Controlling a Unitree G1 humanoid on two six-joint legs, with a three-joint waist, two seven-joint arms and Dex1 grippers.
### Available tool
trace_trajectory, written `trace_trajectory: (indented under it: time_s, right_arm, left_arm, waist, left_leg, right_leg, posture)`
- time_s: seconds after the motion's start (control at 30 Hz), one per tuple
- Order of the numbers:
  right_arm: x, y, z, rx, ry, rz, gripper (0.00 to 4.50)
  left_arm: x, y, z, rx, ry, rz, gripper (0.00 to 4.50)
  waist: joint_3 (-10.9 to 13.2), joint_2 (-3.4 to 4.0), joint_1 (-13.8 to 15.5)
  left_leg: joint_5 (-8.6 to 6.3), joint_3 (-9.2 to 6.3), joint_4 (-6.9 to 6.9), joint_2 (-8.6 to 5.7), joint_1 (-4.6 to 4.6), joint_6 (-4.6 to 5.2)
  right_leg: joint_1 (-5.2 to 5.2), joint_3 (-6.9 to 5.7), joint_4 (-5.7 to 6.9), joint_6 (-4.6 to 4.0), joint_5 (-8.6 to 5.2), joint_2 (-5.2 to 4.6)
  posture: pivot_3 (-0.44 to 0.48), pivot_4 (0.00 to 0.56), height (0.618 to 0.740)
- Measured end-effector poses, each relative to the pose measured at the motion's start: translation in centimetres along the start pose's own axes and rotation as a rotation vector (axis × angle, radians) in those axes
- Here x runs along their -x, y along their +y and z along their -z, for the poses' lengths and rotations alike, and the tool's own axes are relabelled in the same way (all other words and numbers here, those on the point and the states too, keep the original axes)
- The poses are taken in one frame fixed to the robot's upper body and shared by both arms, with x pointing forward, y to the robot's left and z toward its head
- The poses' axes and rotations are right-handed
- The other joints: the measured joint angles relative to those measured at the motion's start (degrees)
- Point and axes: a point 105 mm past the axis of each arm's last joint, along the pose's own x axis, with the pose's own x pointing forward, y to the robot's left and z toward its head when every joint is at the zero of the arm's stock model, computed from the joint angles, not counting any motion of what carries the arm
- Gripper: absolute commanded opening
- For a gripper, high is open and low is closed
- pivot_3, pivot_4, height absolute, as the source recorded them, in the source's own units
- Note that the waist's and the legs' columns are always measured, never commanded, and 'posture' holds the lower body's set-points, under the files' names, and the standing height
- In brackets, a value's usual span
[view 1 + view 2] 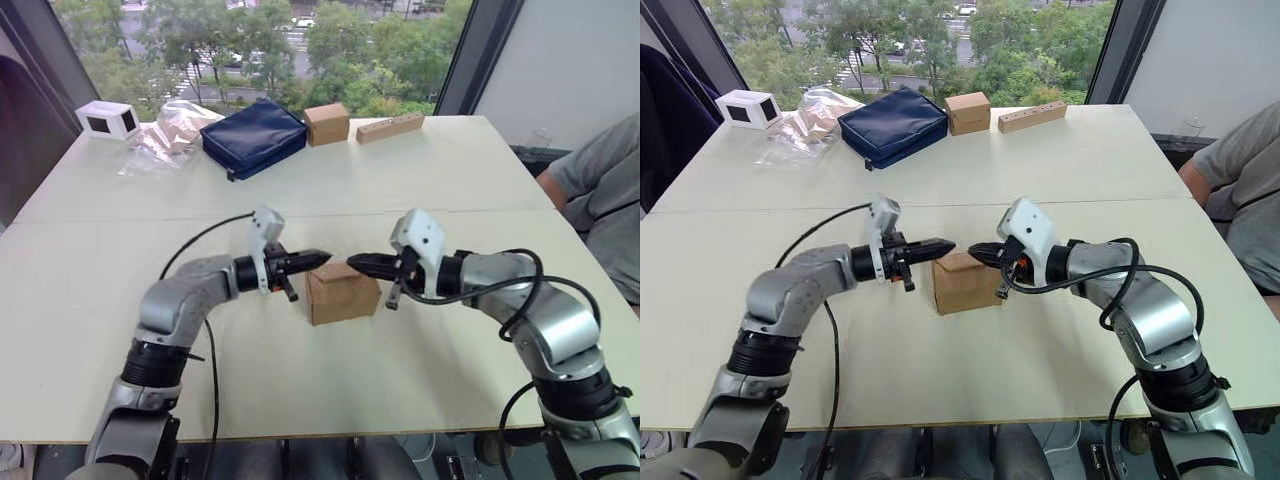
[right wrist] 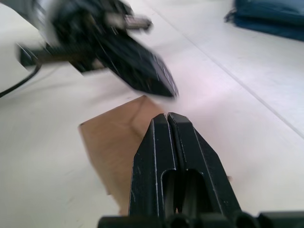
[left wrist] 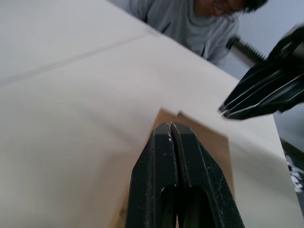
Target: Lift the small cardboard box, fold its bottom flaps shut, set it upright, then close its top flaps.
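The small cardboard box [image 1: 342, 292] stands on the table's middle, its top flaps lying about flat. My left gripper [image 1: 322, 258] is shut and hovers just over the box's top left edge, pointing right. Facing it from the other side, my right gripper [image 1: 355, 263] is also shut, just above the top's right part. The two tips sit a short gap apart. In the left wrist view my shut fingers [image 3: 170, 126] lie over the box top [image 3: 209, 137]. The right wrist view has my shut fingers [image 2: 167, 116] above the brown top [image 2: 111, 137].
At the table's far side lie a cube-shaped brown box [image 1: 327, 123], a long tan bar [image 1: 390, 127], a navy bag [image 1: 253, 135], a plastic bag [image 1: 165, 135] and a white box [image 1: 107, 119]. A person [image 1: 605, 190] sits at the right edge.
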Motion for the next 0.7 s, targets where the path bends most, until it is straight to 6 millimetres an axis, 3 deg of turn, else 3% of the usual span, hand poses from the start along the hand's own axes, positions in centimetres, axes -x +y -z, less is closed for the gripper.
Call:
trace_trajectory:
  time_s: [0.33,0.7]
  right_arm:
    - [-1.7,0.0,2.3,0.018,0.074,-0.021,0.00]
    - [-2.0,0.6,3.3,0.055,0.128,-0.048,0.00]
  left_arm:
    - [-0.5,-0.7,2.3,-0.086,0.116,0.007,0.04]
    - [-0.7,-0.9,3.9,-0.158,0.198,0.016,0.04]
  waist:
    - [0.00,0.00,0.00]
    - [0.00,0.00,0.03]
  left_leg:
    - [0.00,0.01,-0.01,0.00,0.00,0.00]
    - [0.00,0.01,-0.01,0.00,0.00,0.00]
  right_leg:
    - [-0.02,0.00,0.00,0.00,0.00,0.02]
    - [-0.01,0.00,-0.01,0.00,0.00,0.02]
  posture:
    - [0.000,0.150,0.740]
    - [0.000,0.150,0.740]
